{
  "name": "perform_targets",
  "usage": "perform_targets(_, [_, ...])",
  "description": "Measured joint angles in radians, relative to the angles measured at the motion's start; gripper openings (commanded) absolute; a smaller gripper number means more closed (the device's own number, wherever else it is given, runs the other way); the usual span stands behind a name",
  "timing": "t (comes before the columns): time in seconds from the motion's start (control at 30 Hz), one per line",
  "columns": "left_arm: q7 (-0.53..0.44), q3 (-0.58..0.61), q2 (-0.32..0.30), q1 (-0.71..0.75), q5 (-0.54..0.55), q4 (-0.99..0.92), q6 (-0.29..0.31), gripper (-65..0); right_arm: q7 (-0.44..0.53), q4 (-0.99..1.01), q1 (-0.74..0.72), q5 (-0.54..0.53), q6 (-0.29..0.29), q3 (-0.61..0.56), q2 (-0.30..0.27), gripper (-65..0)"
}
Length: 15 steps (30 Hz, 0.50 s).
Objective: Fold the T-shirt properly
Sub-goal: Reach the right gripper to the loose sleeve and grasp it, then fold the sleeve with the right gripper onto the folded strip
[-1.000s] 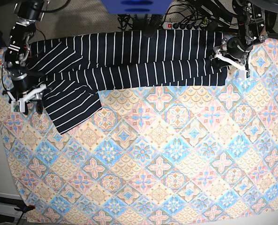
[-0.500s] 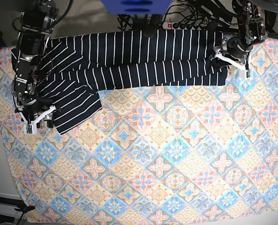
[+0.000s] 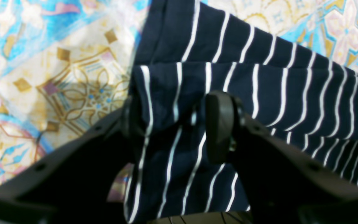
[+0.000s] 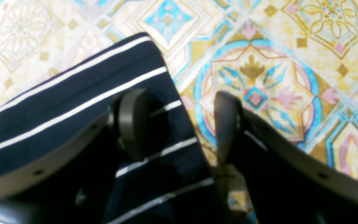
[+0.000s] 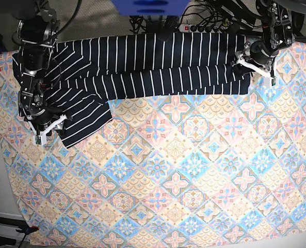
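The dark navy, white-striped T-shirt (image 5: 142,62) lies in a folded band along the far side of the table, with a sleeve flap hanging toward the front at the left. My left gripper (image 5: 255,67) sits at the shirt's right end. In the left wrist view it (image 3: 171,124) is open, with a raised fold of the shirt (image 3: 291,87) between its jaws. My right gripper (image 5: 49,128) is at the sleeve flap's lower corner. In the right wrist view it (image 4: 182,124) is open. One finger (image 4: 132,121) is over the shirt's corner (image 4: 73,93), the other over the cloth.
A pastel tablecloth (image 5: 183,170) with diamond floral tiles covers the table. A power strip (image 5: 204,28) and cables lie behind the far edge, beside a blue object (image 5: 150,8). The table's left edge runs close to my right arm.
My right gripper has come down to the sleeve flap's lower corner. The left gripper and the shirt have not visibly moved.
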<state>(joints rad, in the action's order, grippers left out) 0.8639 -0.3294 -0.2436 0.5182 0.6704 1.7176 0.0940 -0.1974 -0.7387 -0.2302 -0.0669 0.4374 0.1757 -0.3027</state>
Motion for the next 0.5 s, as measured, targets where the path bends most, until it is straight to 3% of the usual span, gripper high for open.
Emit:
perform_targets(0.13, [0.0,0.0,0.0,0.0,0.0,0.0,0.0,-34.8,0.01,0.002,0.0,0.0,-0.019,-0.073,-0.009,-36.1])
perform_targets(0.37, [0.0,0.0,0.0,0.0,0.0,0.0,0.0,-34.8,-0.035,-0.008,-0.006,-0.016,-0.019,-0.106,-0.011,-62.8])
perform_targets(0.5, [0.0,0.0,0.0,0.0,0.0,0.0,0.0,-34.8,-0.035,-0.009,-0.006,-0.016,-0.018,-0.106,-0.011,-64.9])
